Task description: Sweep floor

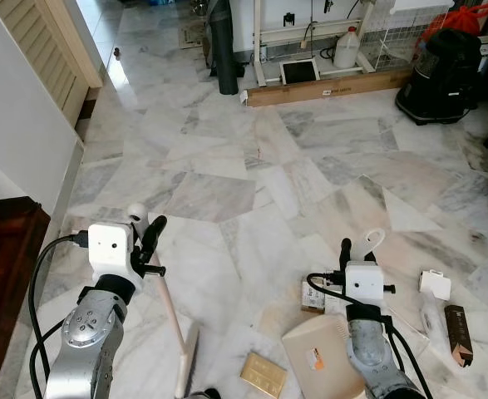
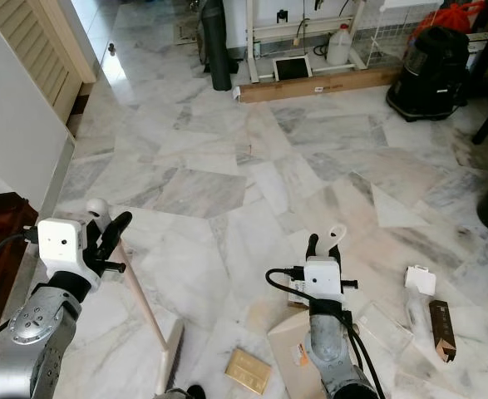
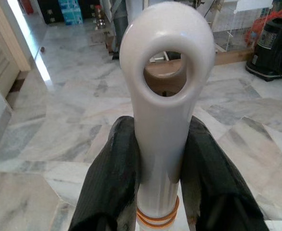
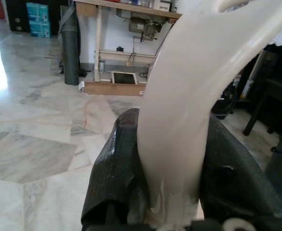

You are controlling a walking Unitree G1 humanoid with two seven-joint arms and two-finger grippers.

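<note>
Left gripper [image 1: 144, 235] clamps one broom handle [image 1: 170, 306]; its bristle head [image 1: 187, 359] rests on the marble floor [image 1: 227, 166]. Right gripper [image 1: 358, 247] grips one cream dustpan [image 1: 320, 356] by its handle. Three small boxes [image 1: 263, 373] lie nearby, any writing unreadable.

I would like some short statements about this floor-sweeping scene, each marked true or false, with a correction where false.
1. The left tool is shut on the broom handle. True.
2. The right tool is open and holds nothing. False: it is shut on the dustpan handle.
3. The dustpan is beige. True.
4. The black vacuum cleaner stands beside the slatted door. False: it stands far right, across the room.
5. A brown box lies on the marble floor. True.
</note>
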